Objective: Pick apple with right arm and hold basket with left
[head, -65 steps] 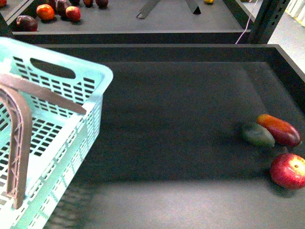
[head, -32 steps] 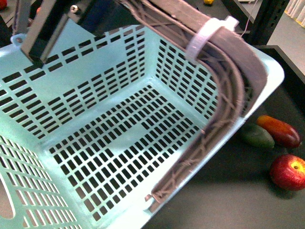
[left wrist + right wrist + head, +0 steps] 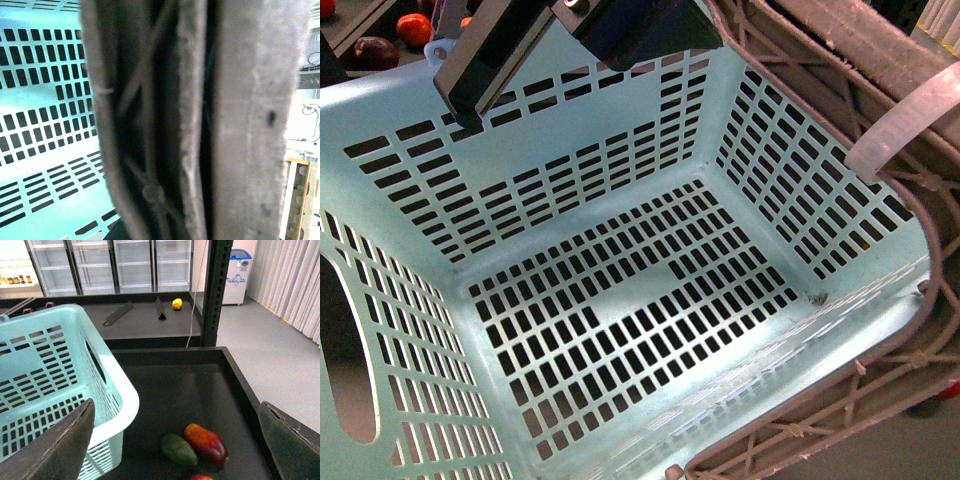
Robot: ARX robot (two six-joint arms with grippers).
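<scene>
The black blocky left gripper [image 3: 490, 55] seems clamped on the brown lattice handle [image 3: 150, 120] of the pale turquoise slotted plastic basket [image 3: 380, 115] (tipped open for fruit, I'd judge), while the wide-open, empty right gripper [image 3: 176, 404] hovers near the round red apple [image 3: 200, 477] on the dark tray.

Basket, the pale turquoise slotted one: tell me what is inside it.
Nothing shows inside the pale turquoise slotted plastic basket: its slotted floor is bare in the front view. The brown lattice handle hides a strip along its near right side, so that part cannot be checked.
</scene>
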